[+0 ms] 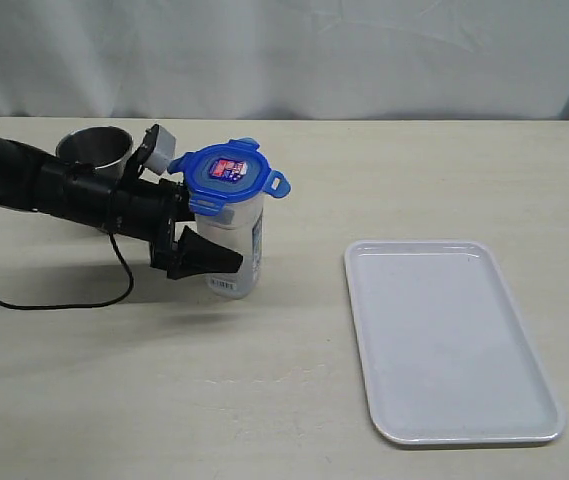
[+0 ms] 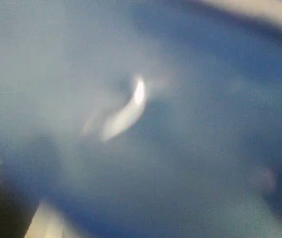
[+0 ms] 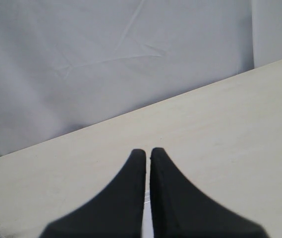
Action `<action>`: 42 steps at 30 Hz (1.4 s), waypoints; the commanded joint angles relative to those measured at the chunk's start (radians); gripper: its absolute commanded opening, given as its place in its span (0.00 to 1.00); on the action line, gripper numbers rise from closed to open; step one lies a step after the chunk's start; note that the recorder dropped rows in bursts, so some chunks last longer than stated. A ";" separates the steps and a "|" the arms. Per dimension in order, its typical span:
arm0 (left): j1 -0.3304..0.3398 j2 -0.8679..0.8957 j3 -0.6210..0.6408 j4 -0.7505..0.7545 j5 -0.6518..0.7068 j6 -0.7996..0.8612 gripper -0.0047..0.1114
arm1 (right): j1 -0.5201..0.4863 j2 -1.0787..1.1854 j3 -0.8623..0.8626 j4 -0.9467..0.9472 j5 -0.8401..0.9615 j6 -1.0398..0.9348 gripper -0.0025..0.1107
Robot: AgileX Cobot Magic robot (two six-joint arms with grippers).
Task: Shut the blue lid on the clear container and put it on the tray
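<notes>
Exterior view first, going from the left: there's a steel cup [image 1: 92,148] at the back, and just in front of it our left gripper [image 1: 214,240] reaches in sideways with its jaws spread wide either side of the clear container [image 1: 239,250]. We only get a proper look at the near finger, so we can't tell if it's actually touching. The blue lid [image 1: 229,172] sits on top of the container, a bit tilted, flaps sticking out, so we'd guess it isn't snapped shut yet. Left wrist view is just blue blur, no help. Our tip: grab the body square, keep it upright, and get those flaps pressed down before carrying it, or the lid could pop off. The tray [image 1: 449,340] lies well apart to the right with nothing on it. Our right gripper [image 3: 147,151] is pressed together, holding nothing, over bare table. The table [image 1: 294,400] is pale and flat, with wrinkly white cloth [image 1: 364,60] hanging behind.
</notes>
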 commanded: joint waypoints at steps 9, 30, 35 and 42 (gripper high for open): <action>-0.002 0.004 -0.006 -0.077 0.055 0.030 0.95 | -0.003 0.004 -0.004 -0.006 -0.002 -0.006 0.06; -0.002 0.004 -0.006 -0.096 0.055 0.030 0.95 | -0.003 0.004 -0.004 -0.006 0.000 -0.006 0.06; -0.004 0.004 -0.006 -0.101 0.055 0.030 0.95 | -0.003 0.004 -0.004 -0.006 0.002 -0.006 0.06; -0.025 0.004 -0.006 -0.115 0.055 0.030 0.95 | -0.003 0.004 -0.004 -0.006 0.002 -0.006 0.06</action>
